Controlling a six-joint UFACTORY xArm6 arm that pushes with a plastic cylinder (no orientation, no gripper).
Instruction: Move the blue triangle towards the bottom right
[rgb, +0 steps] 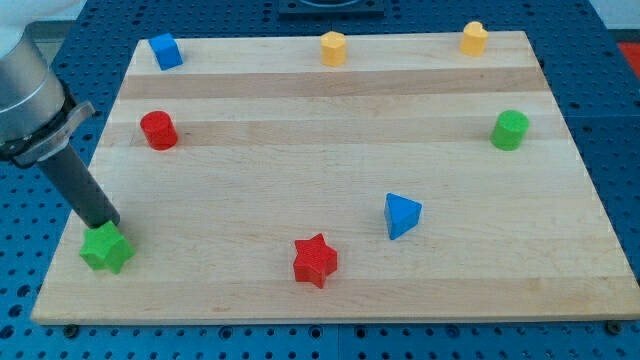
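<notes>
You are looking at my tip (110, 224) touching the green star (105, 249) near the worktop's (300, 110) lower left corner; there are no fingers. The blue triangle (401, 215) is sitting well off to the tip's right, past the red star (315, 260), with open room stretching toward the bottom-right edges.

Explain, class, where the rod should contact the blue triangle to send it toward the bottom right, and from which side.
Nothing can grip, so push: set my tip, now by the green star, against the blue triangle's upper-left face, coming from the view's top left. Its point faces right, with open board beyond.
</notes>
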